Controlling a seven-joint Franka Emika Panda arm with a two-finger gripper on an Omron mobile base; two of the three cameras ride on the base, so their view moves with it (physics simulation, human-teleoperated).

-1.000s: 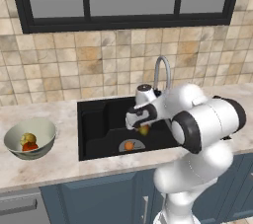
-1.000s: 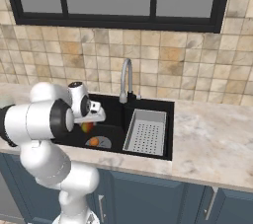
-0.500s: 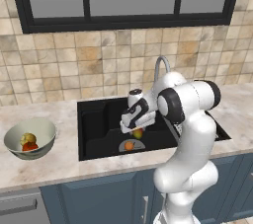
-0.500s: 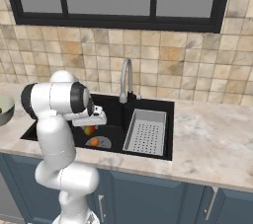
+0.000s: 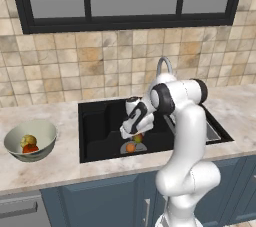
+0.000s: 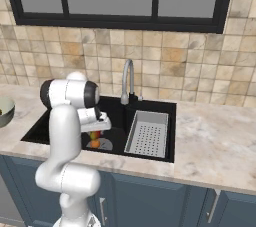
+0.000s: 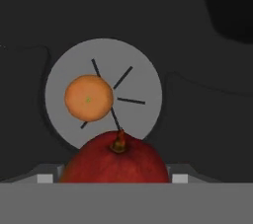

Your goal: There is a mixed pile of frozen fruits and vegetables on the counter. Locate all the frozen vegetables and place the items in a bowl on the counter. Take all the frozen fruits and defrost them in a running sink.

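The mango, red with a brown stem and showing yellow-green in the base views, sits between the two fingers of the gripper, which is closed on it; the hand view shows the fruit at the bottom edge with the finger tips flanking it on both sides. It is held above the floor of the black sink, over the round grey drain. The orange ball lies on that drain, below and just beside the held mango, apart from it. The arm reaches down into the left part of the basin; the grey perforated tray occupies the right part, and the curved chrome faucet rises behind it. On the beige counter, well to the left of the sink, the pale grey-green bowl holds the yellowish piece and the red piece, touching each other.
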